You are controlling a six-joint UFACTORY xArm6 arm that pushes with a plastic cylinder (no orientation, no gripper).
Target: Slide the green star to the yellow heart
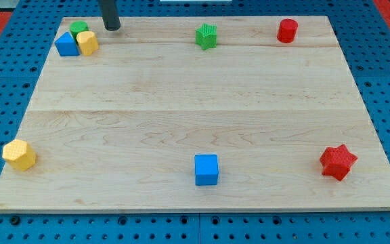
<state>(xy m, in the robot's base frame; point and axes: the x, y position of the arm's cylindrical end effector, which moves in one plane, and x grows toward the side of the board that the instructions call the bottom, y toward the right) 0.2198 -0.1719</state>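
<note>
The green star [207, 36] lies near the top edge of the wooden board [195, 129], a little right of centre. The yellow heart [87, 43] lies at the top left, touching a blue triangle [66, 45] on its left and a green round block [79, 28] behind it. My tip [112, 28] rests on the board just right of that cluster, close to the yellow heart without touching it. It is far to the left of the green star.
A red cylinder [287, 30] stands at the top right. A yellow hexagon [19, 154] lies at the bottom left, a blue cube [206, 169] at the bottom centre and a red star [338, 162] at the bottom right.
</note>
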